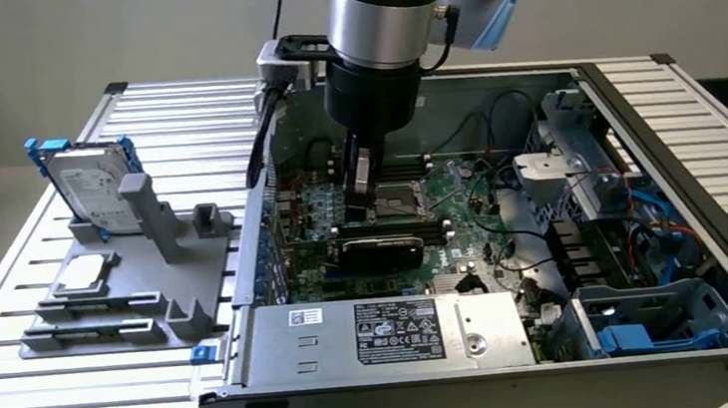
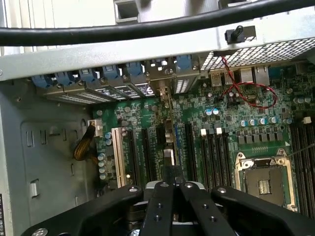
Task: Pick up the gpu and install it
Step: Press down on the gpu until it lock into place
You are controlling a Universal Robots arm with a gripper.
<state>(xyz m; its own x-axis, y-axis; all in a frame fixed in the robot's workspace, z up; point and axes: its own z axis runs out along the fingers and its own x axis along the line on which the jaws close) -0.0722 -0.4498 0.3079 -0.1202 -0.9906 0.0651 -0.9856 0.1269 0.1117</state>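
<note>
The gpu (image 1: 383, 252) stands upright in a slot of the green motherboard (image 1: 459, 190) inside the open computer case, its black rounded cooler facing the front. My gripper (image 1: 367, 212) hangs straight above the card's top edge, fingers shut with nothing visibly between them. I cannot tell whether the fingertips touch the card. In the wrist view the shut black fingers (image 2: 162, 196) point down at the gpu (image 2: 168, 142), seen edge-on between the expansion slots, with its bracket end at the case's rear wall.
An empty CPU socket (image 2: 263, 179) lies beside the memory slots. The power supply (image 1: 390, 332) fills the case's front, a blue drive cage (image 1: 650, 327) its right corner. Outside on the exterior view's left, a silver hard drive (image 1: 85, 186) stands in a grey fixture (image 1: 120, 298).
</note>
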